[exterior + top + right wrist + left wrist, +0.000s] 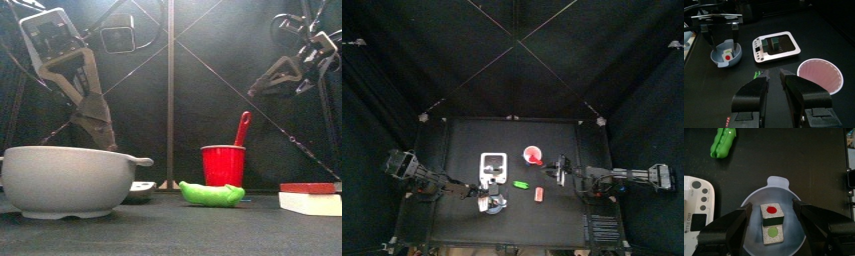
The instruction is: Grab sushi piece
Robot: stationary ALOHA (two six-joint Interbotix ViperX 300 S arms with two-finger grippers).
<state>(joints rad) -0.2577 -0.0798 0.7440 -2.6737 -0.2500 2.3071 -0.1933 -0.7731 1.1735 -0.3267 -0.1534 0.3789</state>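
Observation:
Two sushi pieces lie in a pale bowl [757,203]; they are small blocks, one with a red spot and one with a green spot. My left gripper [774,235] hangs open just above the bowl, one jaw on each side of the pieces, not touching them. In the top view the bowl [500,208] sits at the table's front left, under the left gripper [486,200]. My right gripper [777,82] is slightly open and empty, held above the table right of the middle [556,172].
A white toy scale with buttons and a display lies behind the bowl. A red cup [533,155] stands mid-table with a red handle [242,128] sticking out. A green pod [214,194] and a red and white block [310,198] lie at the front right.

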